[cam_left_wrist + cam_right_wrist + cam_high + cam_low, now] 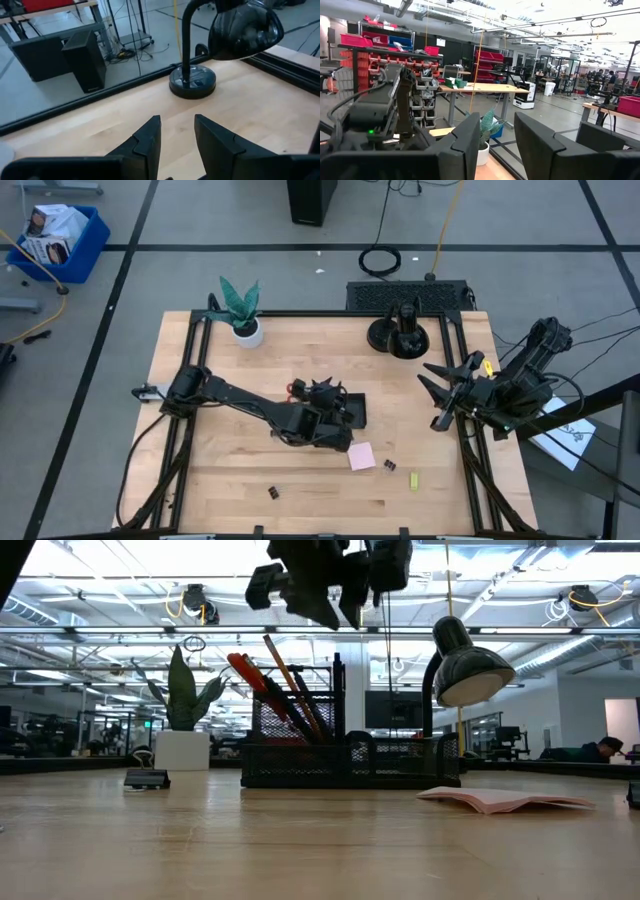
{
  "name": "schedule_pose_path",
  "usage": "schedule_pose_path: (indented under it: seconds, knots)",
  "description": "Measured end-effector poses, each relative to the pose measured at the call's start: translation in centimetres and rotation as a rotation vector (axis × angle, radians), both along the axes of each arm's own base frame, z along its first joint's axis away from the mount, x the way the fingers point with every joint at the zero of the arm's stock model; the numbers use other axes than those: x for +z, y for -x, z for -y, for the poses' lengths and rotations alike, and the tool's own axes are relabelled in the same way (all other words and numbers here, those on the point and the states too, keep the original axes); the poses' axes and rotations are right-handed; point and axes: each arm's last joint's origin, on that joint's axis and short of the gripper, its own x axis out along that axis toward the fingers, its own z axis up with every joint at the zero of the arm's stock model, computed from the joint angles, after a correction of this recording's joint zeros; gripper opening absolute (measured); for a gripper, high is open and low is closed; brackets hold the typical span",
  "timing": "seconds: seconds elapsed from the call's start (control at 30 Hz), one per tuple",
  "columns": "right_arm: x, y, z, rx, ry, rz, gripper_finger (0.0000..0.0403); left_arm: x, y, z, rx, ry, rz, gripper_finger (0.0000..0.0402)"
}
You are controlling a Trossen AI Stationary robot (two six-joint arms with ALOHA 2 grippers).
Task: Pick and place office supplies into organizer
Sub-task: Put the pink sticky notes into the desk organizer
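Note:
The organizer (350,755) is a black mesh tray in the middle of the table (352,412). Red-handled scissors (245,672), orange pencils (285,675) and black pens stand slanting in its tall compartment. My left gripper (328,400) hovers open above it, shown at the top of the low view (340,580) and empty in its wrist view (177,142). A pink sticky-note pad (362,456) lies flat on the wood, with binder clips (272,493) (389,466) and a yellow-green piece (414,480) nearby. My right gripper (442,387) waits open at the table's right edge.
A black desk lamp stands on its round base (398,335) at the far edge, its head (470,665) behind and to the right of the organizer. A potted plant (240,312) sits at the far left. Bare wood lies along the near edge (230,500).

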Motion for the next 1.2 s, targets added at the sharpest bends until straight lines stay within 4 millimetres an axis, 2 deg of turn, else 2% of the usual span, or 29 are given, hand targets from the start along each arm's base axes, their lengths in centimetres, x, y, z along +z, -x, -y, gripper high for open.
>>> schedule_pose_path:
  seconds: [0.27,0.53,0.87,1.07,1.2]
  knots:
    - [0.0,0.0,0.0,0.000,0.004,-0.002,0.0116,3.0,1.1,0.5,-0.041,-0.018,0.017,0.0125]
    - [0.0,0.0,0.0,0.000,0.006,-0.003,0.0116,7.5,2.9,1.8,-0.129,-0.061,0.049,0.0125]
    - [0.0,0.0,0.0,0.001,0.007,-0.002,0.0116,12.5,6.5,5.5,-0.321,-0.028,0.144,0.0124]
    - [0.0,0.0,0.0,0.003,0.001,0.002,0.0116,14.1,8.6,8.4,-0.457,0.035,0.210,0.0124]
    - [0.0,0.0,0.0,0.004,-0.001,0.004,0.0116,14.4,9.8,10.5,-0.531,0.060,0.233,0.0124]
